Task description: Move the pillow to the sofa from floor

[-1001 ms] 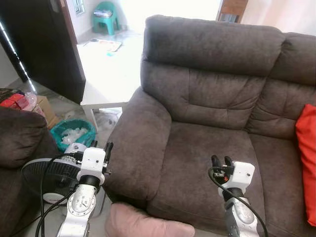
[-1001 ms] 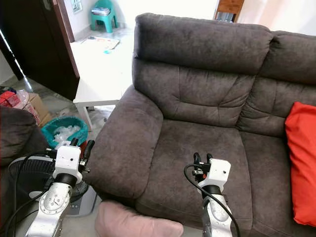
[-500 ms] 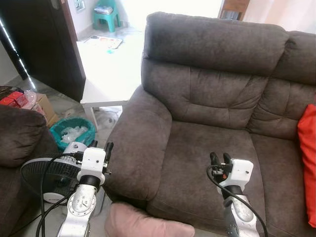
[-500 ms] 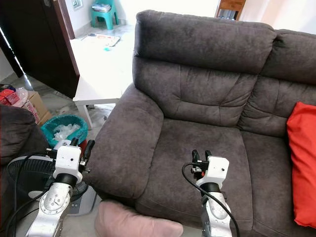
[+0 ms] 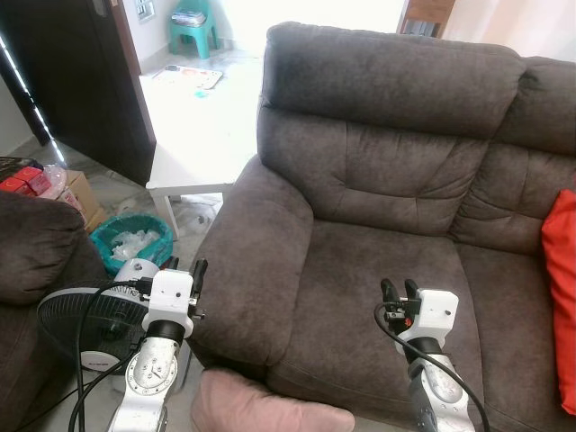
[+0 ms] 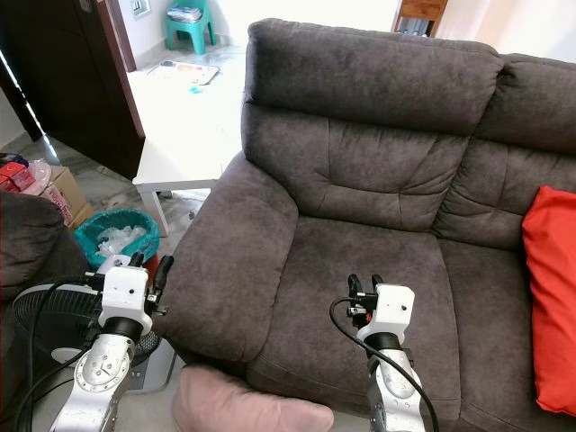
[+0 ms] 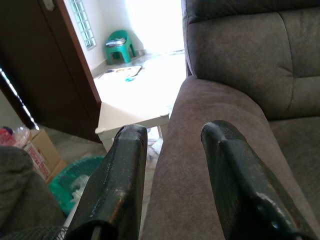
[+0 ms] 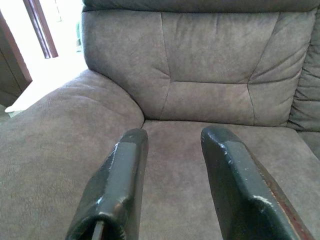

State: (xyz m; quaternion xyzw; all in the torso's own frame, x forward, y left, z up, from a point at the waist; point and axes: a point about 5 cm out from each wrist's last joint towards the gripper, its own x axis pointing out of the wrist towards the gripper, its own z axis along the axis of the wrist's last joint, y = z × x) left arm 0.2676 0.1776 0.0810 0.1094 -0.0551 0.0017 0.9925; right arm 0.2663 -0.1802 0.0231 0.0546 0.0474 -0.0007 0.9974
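A pale pink pillow (image 5: 265, 409) lies on the floor against the front of the dark grey sofa (image 5: 387, 180), below its left armrest (image 5: 252, 261). My left gripper (image 5: 187, 267) is raised beside that armrest, above and left of the pillow, open and empty; the left wrist view shows its fingers (image 7: 120, 175) spread with the armrest beyond them. My right gripper (image 5: 397, 288) hovers over the front of the left seat cushion (image 5: 378, 288), open and empty, with its fingers (image 8: 227, 170) pointing at the backrest.
A red cushion (image 6: 549, 297) rests on the sofa's right seat. Left of the sofa are a white low table (image 5: 202, 144), a green bin (image 5: 135, 243), a black fan (image 5: 76, 319) with cables, another dark sofa's arm (image 5: 36, 247) and a dark door (image 5: 81, 81).
The camera view has shifted slightly. Both grippers stay raised and open in nearly the same places; the pillow has not moved.
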